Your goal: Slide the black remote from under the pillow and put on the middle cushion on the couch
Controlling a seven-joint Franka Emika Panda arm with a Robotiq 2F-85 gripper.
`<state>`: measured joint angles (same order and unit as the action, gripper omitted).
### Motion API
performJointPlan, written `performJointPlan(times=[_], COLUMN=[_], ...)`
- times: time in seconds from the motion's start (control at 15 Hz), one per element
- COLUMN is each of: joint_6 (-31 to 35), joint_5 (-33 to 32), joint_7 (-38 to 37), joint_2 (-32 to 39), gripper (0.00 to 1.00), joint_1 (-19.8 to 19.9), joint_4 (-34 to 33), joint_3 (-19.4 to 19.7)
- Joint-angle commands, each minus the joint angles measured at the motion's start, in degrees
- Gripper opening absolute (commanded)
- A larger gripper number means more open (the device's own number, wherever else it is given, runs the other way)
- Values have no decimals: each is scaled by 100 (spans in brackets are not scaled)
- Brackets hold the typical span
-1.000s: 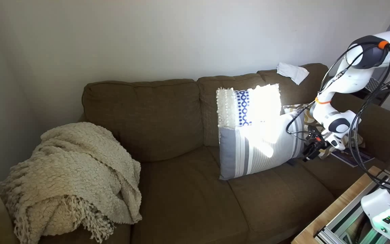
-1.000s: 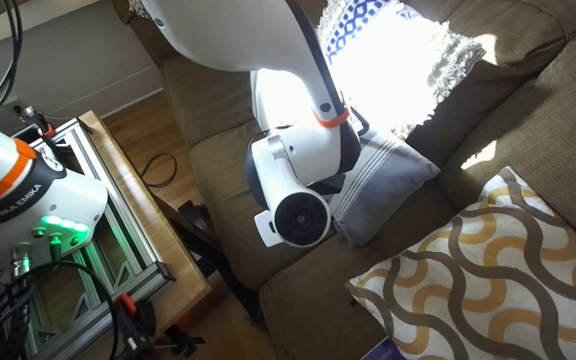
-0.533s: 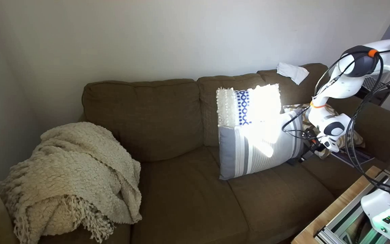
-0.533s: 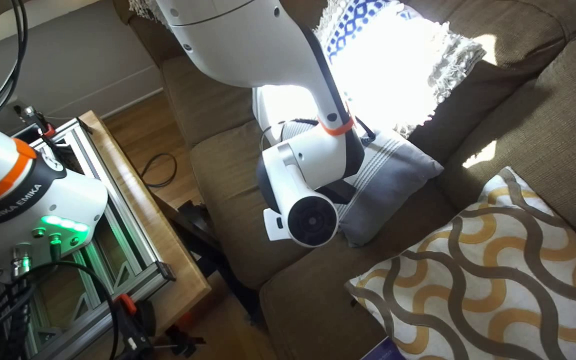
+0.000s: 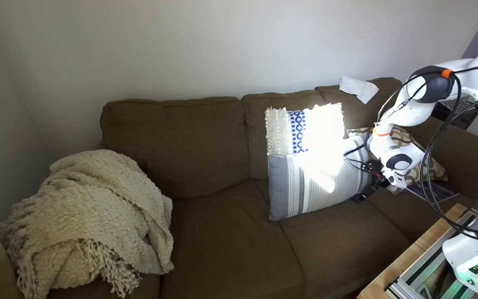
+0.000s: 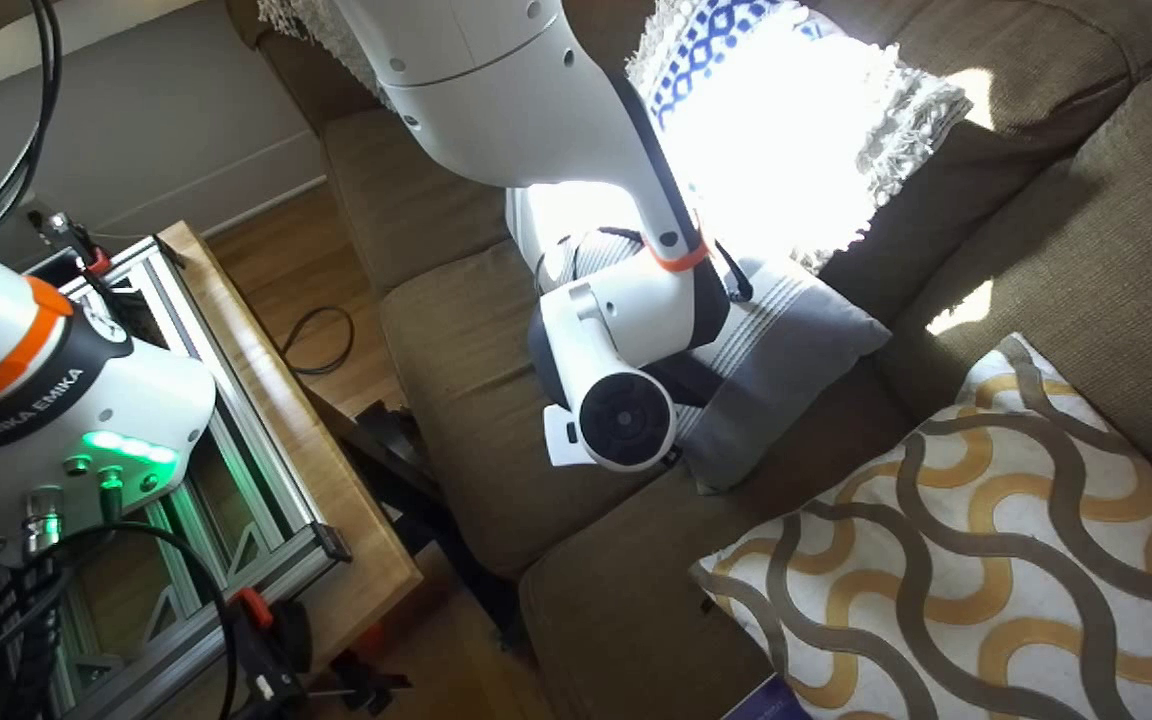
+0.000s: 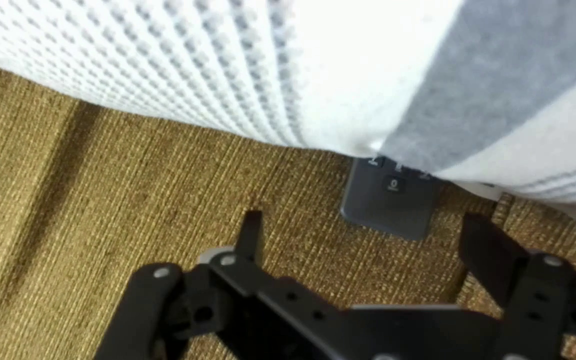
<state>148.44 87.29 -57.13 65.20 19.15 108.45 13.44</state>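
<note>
The black remote point(image 7: 390, 200) lies on the seat of the couch point(image 5: 172, 145), its lower end showing while the rest is covered by the bottom edge of the striped pillow point(image 7: 218, 75). A key marked 0 can be read on the bare part, and pieces of other keys show right at the pillow's edge. The hand point(image 7: 363, 220) is released: in the wrist view its two fingers point(image 7: 251, 235) stand wide apart, one to either side of the remote's exposed end, with brown fabric visible between each finger and the remote. How high they sit above the seat cannot be told. In an exterior view the robot arm point(image 5: 411, 112) slants down to the seat just beside the striped pillow's end. The middle cushion point(image 5: 338, 236) lies under most of that pillow, which leans back on a fringed pillow point(image 5: 297, 133) with a blue pattern; strong light washes out parts of both. A curve-patterned pillow point(image 6: 996, 540) rests near the hand's side of the couch, with a purple book point(image 6: 768, 702) just beside it. A cream blanket point(image 5: 98, 216) is heaped at the opposite end, and a white cloth point(image 5: 358, 88) lies over the couch back.
</note>
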Motion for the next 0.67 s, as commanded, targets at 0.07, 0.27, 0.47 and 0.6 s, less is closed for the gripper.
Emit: performJointPlan(times=[0.07,0.27,0.47,0.6], joint_6=[334,582,816,878], joint_5=[573,848,1011,1079], joint_7=[-5,34,58,119], joint_2=[576,750,875,906], gripper=[100,100,100,75], joint_1=[-35,-75,-97,-91], joint_4=[-626,-827,-996,-1063], joint_3=[-179,-201,-216,-236])
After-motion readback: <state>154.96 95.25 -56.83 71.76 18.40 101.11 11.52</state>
